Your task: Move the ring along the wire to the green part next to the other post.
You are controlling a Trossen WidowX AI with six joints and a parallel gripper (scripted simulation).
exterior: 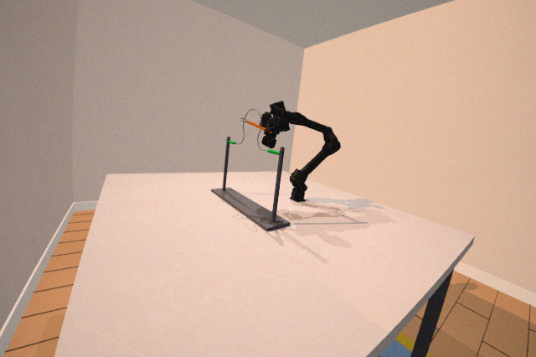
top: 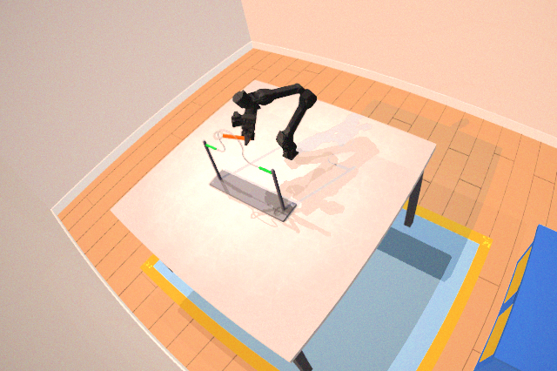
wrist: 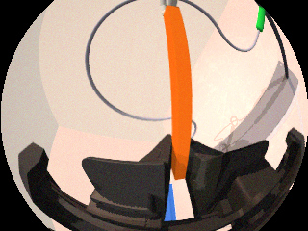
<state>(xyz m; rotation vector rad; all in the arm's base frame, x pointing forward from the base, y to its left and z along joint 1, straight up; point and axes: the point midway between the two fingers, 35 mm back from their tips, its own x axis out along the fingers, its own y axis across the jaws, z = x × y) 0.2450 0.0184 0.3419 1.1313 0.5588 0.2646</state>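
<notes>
My gripper (top: 247, 138) (exterior: 269, 131) (wrist: 173, 138) is shut on the orange handle (top: 232, 136) (exterior: 254, 125) (wrist: 180, 96) near its rear end. The ring (top: 223, 135) (exterior: 243, 119) is at the handle's far end, around or at the rising grey wire near the left post; whether it touches the wire is too small to tell. In the wrist view the ring is mostly cut off at the top. The left green part (top: 211, 147) (exterior: 232, 142) is lower than the ring. The other green part (top: 265, 170) (exterior: 274, 152) is beside the right post.
The left post (top: 212, 161) (exterior: 225, 167) and right post (top: 278, 190) (exterior: 277, 186) stand on a dark base (top: 251, 196) (exterior: 246, 205). The grey wire (wrist: 87, 58) arches high between them, close to my gripper and handle. Shadows lie on the table.
</notes>
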